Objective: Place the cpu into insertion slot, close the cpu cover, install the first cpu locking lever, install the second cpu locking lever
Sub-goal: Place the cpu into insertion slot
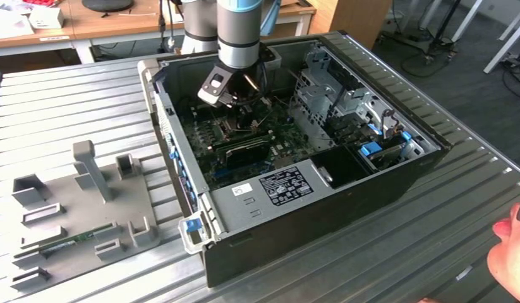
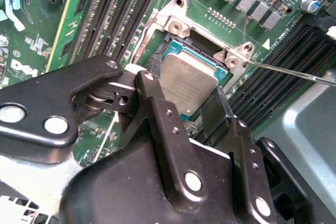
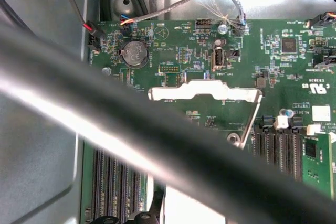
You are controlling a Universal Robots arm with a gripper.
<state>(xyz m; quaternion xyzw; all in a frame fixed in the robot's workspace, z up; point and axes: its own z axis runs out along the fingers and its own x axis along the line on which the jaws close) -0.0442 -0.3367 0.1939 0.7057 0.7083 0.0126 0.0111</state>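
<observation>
My claw (image 2: 181, 92) is pinched on the chip (image 2: 189, 77), fingers on two opposite edges, holding it tilted right at the socket (image 2: 189, 43) on the green board (image 2: 31, 45). The cover (image 3: 205, 90) stands open.

Exterior view looks down on the open case (image 1: 327, 227); both wrist views close over its motherboard (image 2: 37, 45) (image 3: 199, 119).

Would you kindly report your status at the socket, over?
Gripper shut on flat square grey-topped cpu. Cpu tilted over dark silver-rimmed insertion slot. Silver cpu cover open.

Grey-topped cpu (image 2: 189, 83) above dark insertion slot (image 2: 177, 44)
</observation>
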